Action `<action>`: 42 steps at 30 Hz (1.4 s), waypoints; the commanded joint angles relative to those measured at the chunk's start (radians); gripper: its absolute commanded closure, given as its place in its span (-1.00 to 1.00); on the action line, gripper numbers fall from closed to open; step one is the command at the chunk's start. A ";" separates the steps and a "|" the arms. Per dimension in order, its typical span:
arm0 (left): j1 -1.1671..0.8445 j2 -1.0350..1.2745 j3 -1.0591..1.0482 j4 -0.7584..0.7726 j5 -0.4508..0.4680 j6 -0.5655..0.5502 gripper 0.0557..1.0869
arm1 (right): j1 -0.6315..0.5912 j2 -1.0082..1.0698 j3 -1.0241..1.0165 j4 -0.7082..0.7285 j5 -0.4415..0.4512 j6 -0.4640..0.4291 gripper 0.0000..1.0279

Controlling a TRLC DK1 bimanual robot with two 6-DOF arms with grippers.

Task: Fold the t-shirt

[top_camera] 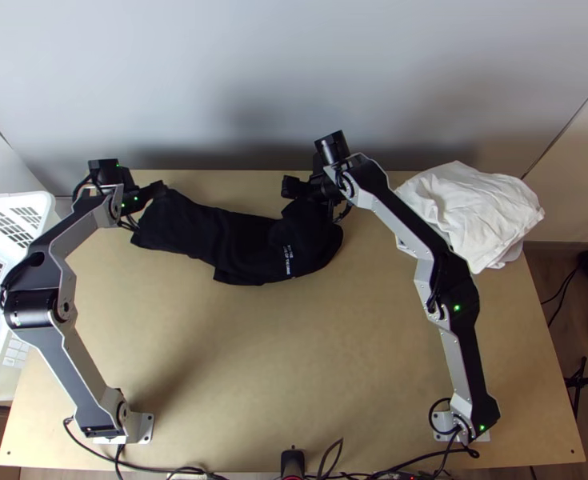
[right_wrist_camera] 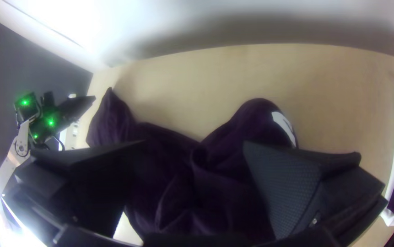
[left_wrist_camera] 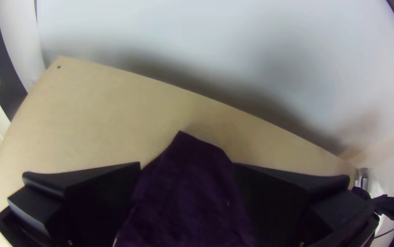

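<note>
And here on the left flank we have one container, a white basket [top_camera: 12, 352] with slotted walls, right at the bench [top_camera: 310, 384]'s left edge; what it holds, I can't tell. Over on the far right corner, white cloth [top_camera: 470, 212] sits in a rumpled heap, too overlapped for me to count its pieces.

Now the tally: one basket, one white heap, one black t-shirt [top_camera: 246, 244], two pincers! The t-shirt lies bunched in a long, creased band across the far part of the bench, some white print showing. The left pincer [top_camera: 159, 190] is at its left end, fingers well parted, with dark cloth between them. The right pincer [top_camera: 295, 188] is over the bulkier right end, its fingers apart too, folds of the shirt between them!
</note>
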 commanded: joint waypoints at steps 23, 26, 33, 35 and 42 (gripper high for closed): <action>-0.019 -0.015 0.075 -0.135 0.068 0.034 0.93 | -0.031 -0.211 -0.047 -0.064 -0.012 0.034 0.68; -0.020 -0.087 0.075 -0.132 0.105 -0.003 0.93 | -0.030 -0.264 -0.062 -0.036 -0.012 -0.004 0.77; -0.031 -0.159 0.073 -0.120 0.145 -0.044 0.93 | -0.033 -0.260 -0.091 -0.027 -0.009 -0.007 -0.05; -0.031 -0.164 0.066 -0.122 0.145 -0.044 0.93 | -0.039 -0.241 -0.111 -0.027 -0.011 0.002 -0.94; -0.026 -0.199 0.044 -0.125 0.145 -0.046 0.93 | -0.070 -0.137 -0.119 -0.027 -0.011 0.011 -0.91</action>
